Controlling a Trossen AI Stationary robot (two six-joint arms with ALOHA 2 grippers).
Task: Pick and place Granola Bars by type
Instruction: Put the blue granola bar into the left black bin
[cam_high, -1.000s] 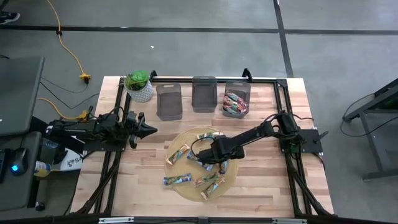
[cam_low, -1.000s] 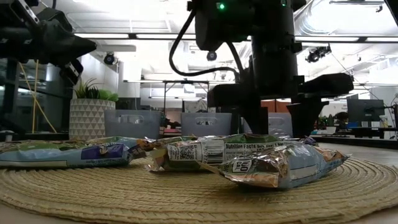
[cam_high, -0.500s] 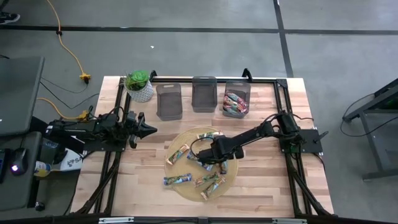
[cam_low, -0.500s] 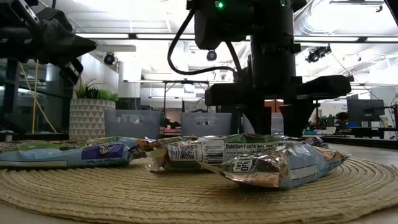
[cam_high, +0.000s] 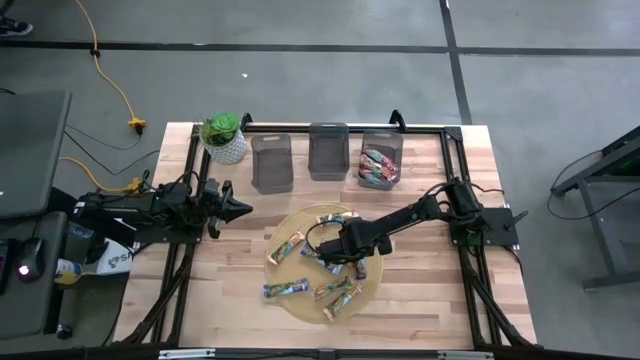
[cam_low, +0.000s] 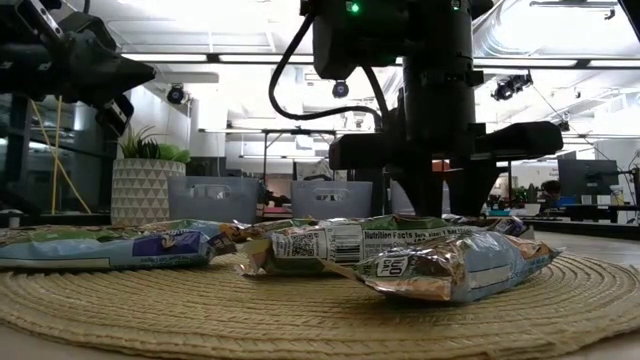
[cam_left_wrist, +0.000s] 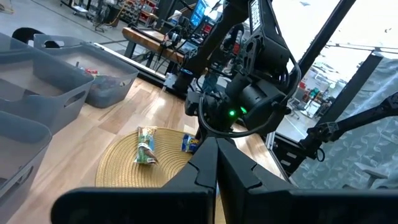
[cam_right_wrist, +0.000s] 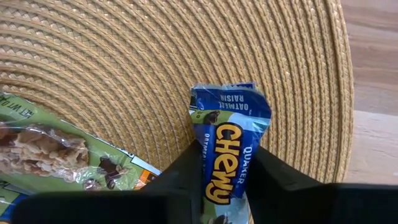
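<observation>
Blue oatmeal-raisin bar (cam_right_wrist: 229, 151) is now being pinched as I'm narrowing the right gripper (cam_right_wrist: 225, 163) from wide; lifting comes next.

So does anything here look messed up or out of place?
Only slightly: the blue bar between the right gripper's jaws on the straw mat has a crumpled, torn-looking wrapper end. The other bars just lie scattered at odd angles; nothing is spilled.

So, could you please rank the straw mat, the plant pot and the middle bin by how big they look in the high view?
1. Straw mat, clearly largest.
2. Middle bin.
3. Plant pot, a little smaller than the bin; with its leaves it looks close, so this is less sure.
</observation>
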